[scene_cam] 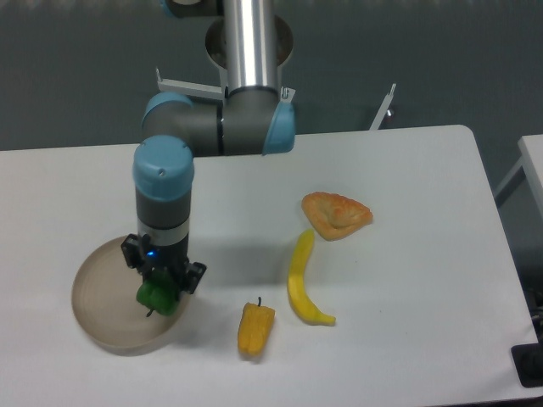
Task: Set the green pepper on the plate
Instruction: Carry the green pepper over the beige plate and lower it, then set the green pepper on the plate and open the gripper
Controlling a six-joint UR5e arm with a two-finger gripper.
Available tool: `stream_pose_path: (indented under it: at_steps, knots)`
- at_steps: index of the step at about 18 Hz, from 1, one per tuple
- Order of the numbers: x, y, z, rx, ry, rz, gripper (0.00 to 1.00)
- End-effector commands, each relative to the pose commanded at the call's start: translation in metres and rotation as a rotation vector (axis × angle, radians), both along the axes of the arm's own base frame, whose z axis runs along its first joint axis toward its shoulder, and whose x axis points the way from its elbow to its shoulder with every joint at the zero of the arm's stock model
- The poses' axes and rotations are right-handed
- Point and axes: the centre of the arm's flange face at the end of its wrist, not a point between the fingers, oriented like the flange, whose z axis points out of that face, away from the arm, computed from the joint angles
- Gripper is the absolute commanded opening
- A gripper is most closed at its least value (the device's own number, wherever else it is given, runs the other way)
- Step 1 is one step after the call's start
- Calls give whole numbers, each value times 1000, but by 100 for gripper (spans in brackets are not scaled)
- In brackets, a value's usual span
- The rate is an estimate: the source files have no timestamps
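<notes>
The green pepper [154, 297] is small and glossy, held between my gripper's fingers over the right part of the plate [100, 298]. The plate is round, beige-tan, at the table's front left. My gripper [158, 292] points down at a slight tilt and is shut on the pepper. I cannot tell whether the pepper's lower end touches the plate's surface. The fingertips are mostly hidden by the pepper and the gripper body.
A yellow-orange pepper [255, 329] lies just right of the plate. A banana [303, 281] lies further right, and a croissant-like pastry [336, 214] behind it. The table's front edge runs close below the plate.
</notes>
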Motion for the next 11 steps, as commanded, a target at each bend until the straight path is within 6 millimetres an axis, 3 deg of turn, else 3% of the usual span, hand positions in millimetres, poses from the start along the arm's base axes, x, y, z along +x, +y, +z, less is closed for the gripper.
stream_pose_path:
  at_steps: [3, 6, 11]
  knots:
    - [13, 1, 0, 0, 0, -18, 44]
    - [28, 4, -14, -18, -4, -41, 44]
    - [35, 4, -28, -35, -10, -51, 45]
